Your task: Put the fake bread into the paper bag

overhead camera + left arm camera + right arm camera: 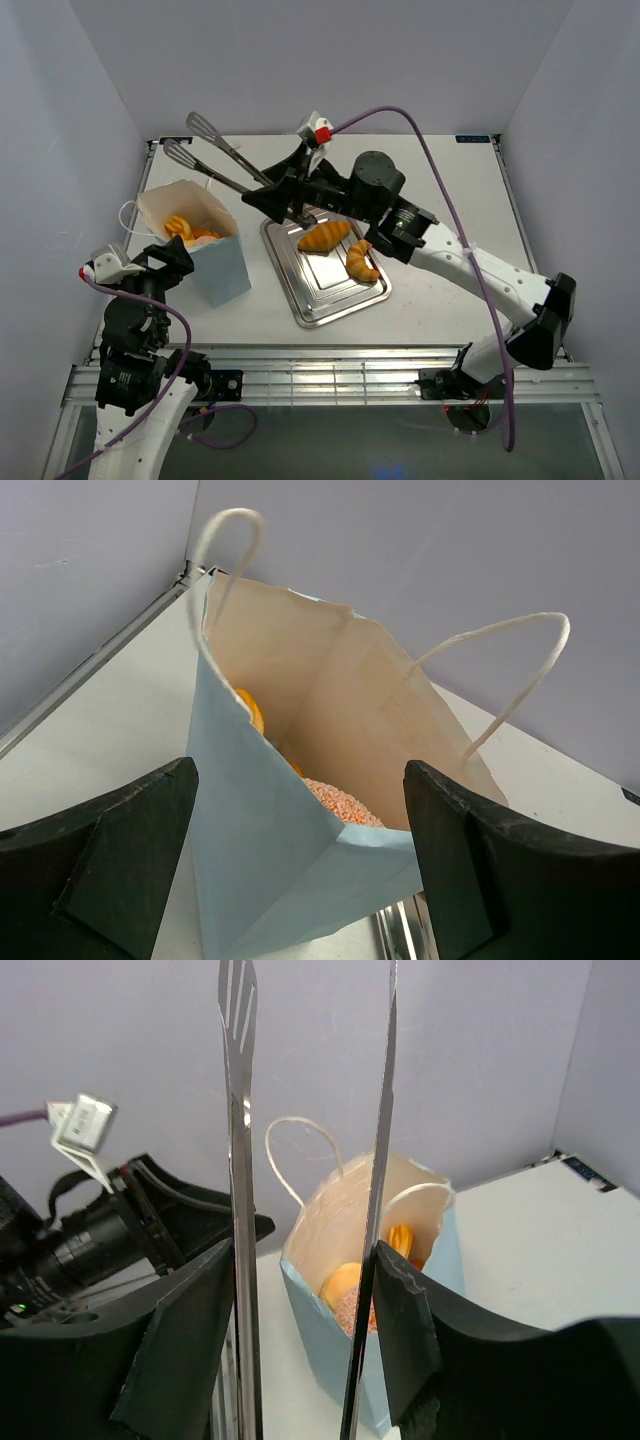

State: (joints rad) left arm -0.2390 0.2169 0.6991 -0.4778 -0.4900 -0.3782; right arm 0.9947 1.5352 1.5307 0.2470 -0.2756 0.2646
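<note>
Top external: high behind rig, looking down on whole table (450,200). Left wrist: close at paper bag (270,860) mouth. Right wrist: farther, same bag.

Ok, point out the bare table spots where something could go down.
Free: the far right table between the right arm and the side wall; the near strip before the tray. Crowded: around paper bag and tray, where the right pincer holds the tongs.

My white counter (450,190) carries the pale blue paper bag (225,272), upright toward my left, and just beside it a silver tray (325,292) lying flat near the middle.
</note>
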